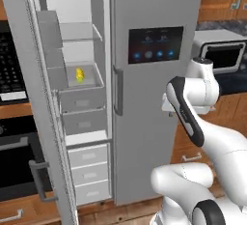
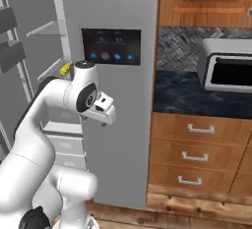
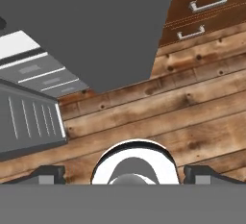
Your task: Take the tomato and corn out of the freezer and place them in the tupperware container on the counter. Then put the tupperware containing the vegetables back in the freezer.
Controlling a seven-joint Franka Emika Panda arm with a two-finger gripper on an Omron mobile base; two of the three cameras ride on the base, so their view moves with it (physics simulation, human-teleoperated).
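On the freezer (image 1: 82,50) shelf, corn (image 1: 79,75) waits.
Your hand (image 3: 125,174) hangs wide open, empty; I'd judge the corn light, firm and slick, so pinch it mid-length.

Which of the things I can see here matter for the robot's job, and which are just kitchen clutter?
For the job:
- corn
- freezer, door open
- counter
- gripper, open, holding nothing

Just there:
- microwave
- fridge panel
- counter drawers
- wooden floor
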